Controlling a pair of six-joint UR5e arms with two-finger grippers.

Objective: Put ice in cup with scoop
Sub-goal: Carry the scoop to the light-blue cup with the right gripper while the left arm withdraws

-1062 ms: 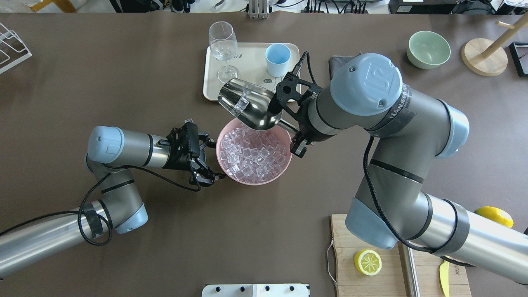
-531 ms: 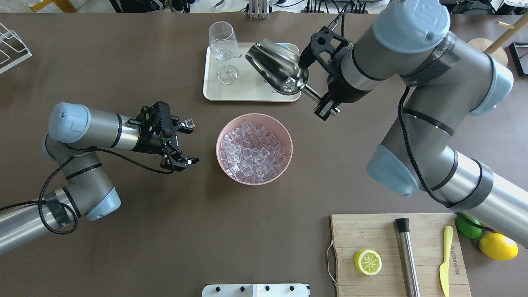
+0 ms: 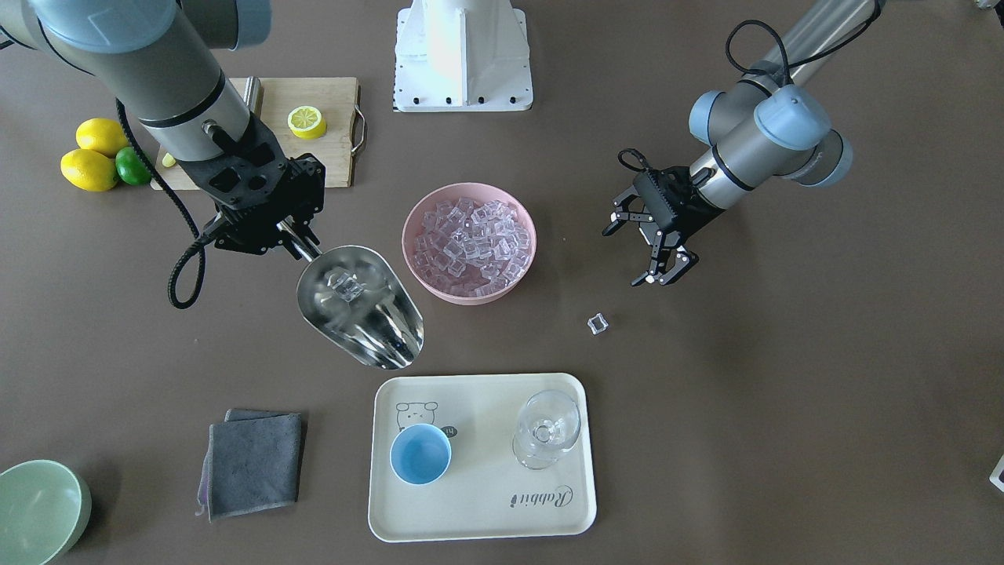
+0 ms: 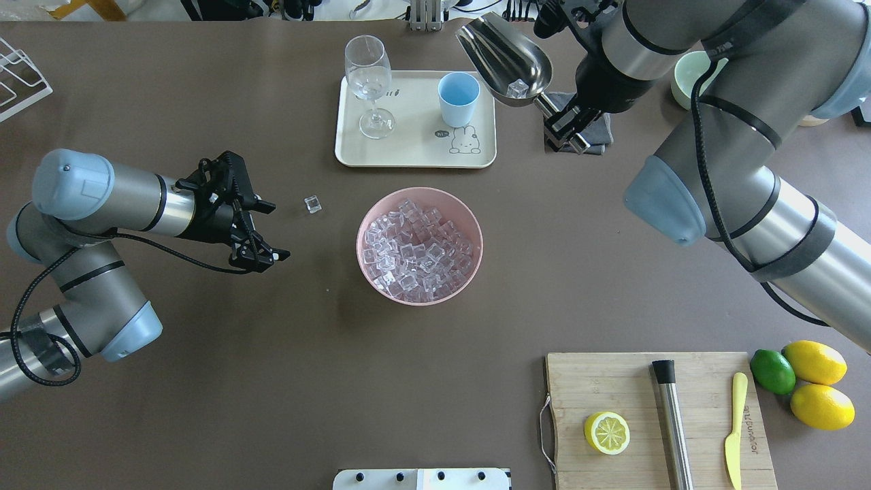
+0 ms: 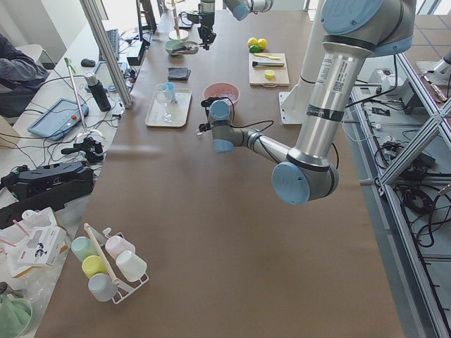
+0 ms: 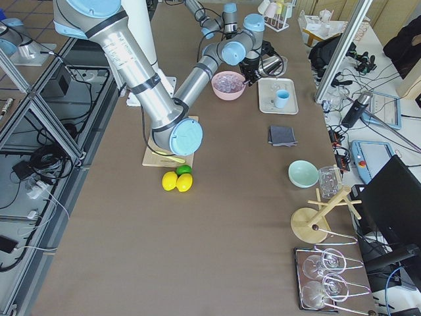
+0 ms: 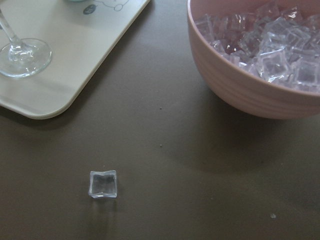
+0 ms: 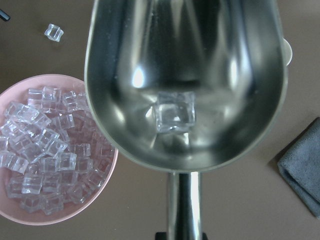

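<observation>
My right gripper (image 3: 289,234) is shut on the rod handle of the steel scoop (image 4: 505,60), which it holds high above the table and roughly level. One ice cube (image 8: 174,111) lies at the back of the trough. The light-blue cup (image 4: 458,99) stands upright on the cream tray (image 4: 408,153), just left of the scoop in the overhead view. The cup (image 3: 420,453) looks empty. A pink bowl (image 4: 469,269) full of ice (image 4: 418,248) sits mid-table. A loose cube (image 4: 312,203) lies on the table. My left gripper (image 4: 272,231) is open and empty, left of the bowl.
A stemmed glass (image 4: 368,75) stands on the tray's left side. A grey cloth (image 3: 255,459) and a pale-green bowl (image 3: 39,510) lie to the tray's right. A cutting board (image 4: 612,388) holds a lemon half, a steel cylinder and a yellow knife. Lemons and a lime (image 4: 772,371) lie beside the board.
My right arm has lifted the scoop from over the pink bowl, across the tray, to the cup's right. The cube slid to the trough's back. My left gripper has drawn back leftward.
</observation>
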